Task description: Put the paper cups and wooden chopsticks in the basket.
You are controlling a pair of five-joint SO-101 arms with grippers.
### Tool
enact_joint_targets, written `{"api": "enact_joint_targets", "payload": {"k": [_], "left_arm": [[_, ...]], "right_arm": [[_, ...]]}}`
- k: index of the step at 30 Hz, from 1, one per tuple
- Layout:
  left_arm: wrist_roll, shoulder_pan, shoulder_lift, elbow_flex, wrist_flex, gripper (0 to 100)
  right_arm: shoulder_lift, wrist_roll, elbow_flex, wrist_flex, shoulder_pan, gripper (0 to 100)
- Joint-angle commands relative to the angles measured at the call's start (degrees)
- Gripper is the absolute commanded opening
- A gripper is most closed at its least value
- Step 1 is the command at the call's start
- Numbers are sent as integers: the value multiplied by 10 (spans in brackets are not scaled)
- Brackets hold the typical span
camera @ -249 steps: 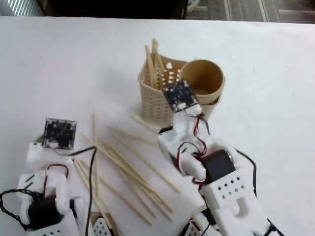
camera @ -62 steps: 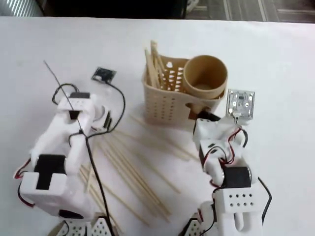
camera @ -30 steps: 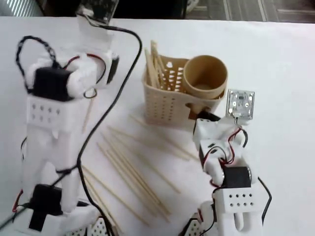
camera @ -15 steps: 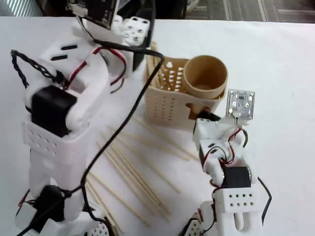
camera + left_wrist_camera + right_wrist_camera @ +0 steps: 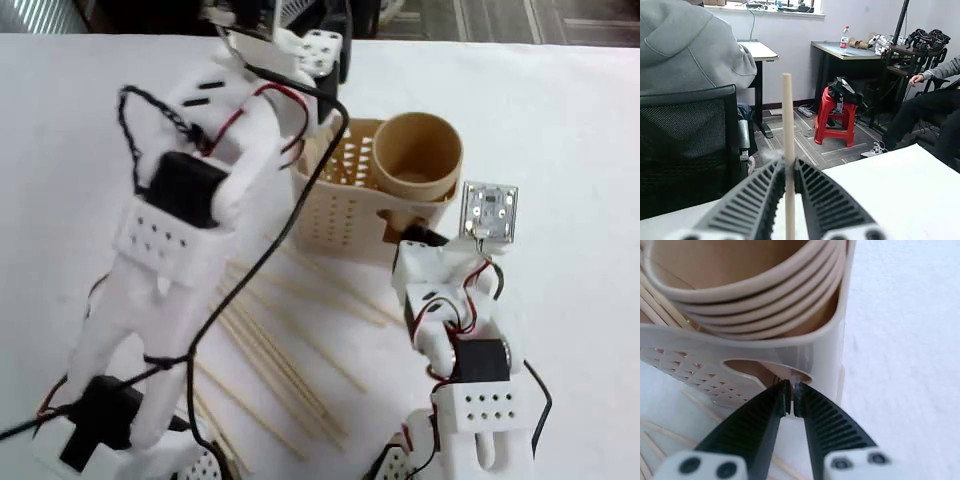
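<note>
The step in hand, as I judge it, is dropping one more stick into the basket (image 5: 330, 215); the left pincer (image 5: 788, 165) is pinching a single held chopstick (image 5: 787, 125) between its ribbed jaws, and the left arm (image 5: 190, 200) leans high above the basket's perforated end. The right pincer (image 5: 791, 390) is pressed together, its tips right at the basket's handle hole; whether they nip the plastic wall I cannot tell. The paper cups (image 5: 418, 150) sit nested inside the basket, at the end nearer the right pincer. Many loose chopsticks (image 5: 280, 350) lie scattered on the counter (image 5: 560, 100) in front of the basket, so much of the task remains. The next move probably calls for tipping the held stick down over the basket's free end, beside the cups, then letting go; a careless release might bounce it out. The counter is plain white; beyond it the room has a black mesh chair (image 5: 690, 145), a red stool (image 5: 835, 117) and a dark desk (image 5: 860, 52).
</note>
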Motion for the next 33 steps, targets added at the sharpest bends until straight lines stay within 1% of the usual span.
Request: {"api": "enact_joint_targets", "payload": {"k": [1, 4, 6, 9, 11, 14, 17, 18, 20, 23, 25, 27, 28, 33], "left_arm": [[6, 4, -28, 53, -68, 22], [4, 4, -28, 89, -78, 31], [4, 4, -29, 105, -76, 71], [5, -5, -50, 106, -33, 142], [4, -8, -76, 106, -7, 167], [4, -14, -127, 107, 28, 159], [3, -37, -188, 112, 76, 132], [-8, -48, -208, 113, 100, 120], [-62, -69, -246, 113, 158, 93], [-150, -80, -298, 113, 251, 59], [-179, -80, -327, 113, 300, 53], [-191, -84, -350, 113, 336, 52], [-191, -97, -362, 113, 353, 53], [-187, -209, -400, 127, 418, 53]], "right_arm": [[-10, -1, -4, -12, 1, 31], [-10, -1, -4, -12, 1, 31], [-10, -1, -4, -12, 0, 31], [-10, -1, -4, -12, -1, 31], [-10, -1, -4, -12, 0, 31], [-10, -1, -4, -12, 0, 31], [-12, -1, -4, -12, 0, 31], [-14, -1, -4, -12, -1, 31], [-15, 0, -5, -8, -5, 31], [-15, 25, -7, -7, -29, 28], [-15, 44, -7, -5, -51, 27], [-12, 73, -18, 18, -79, 27], [-10, 86, -31, 37, -93, 27], [-9, 123, -115, 142, -179, 30]]}}
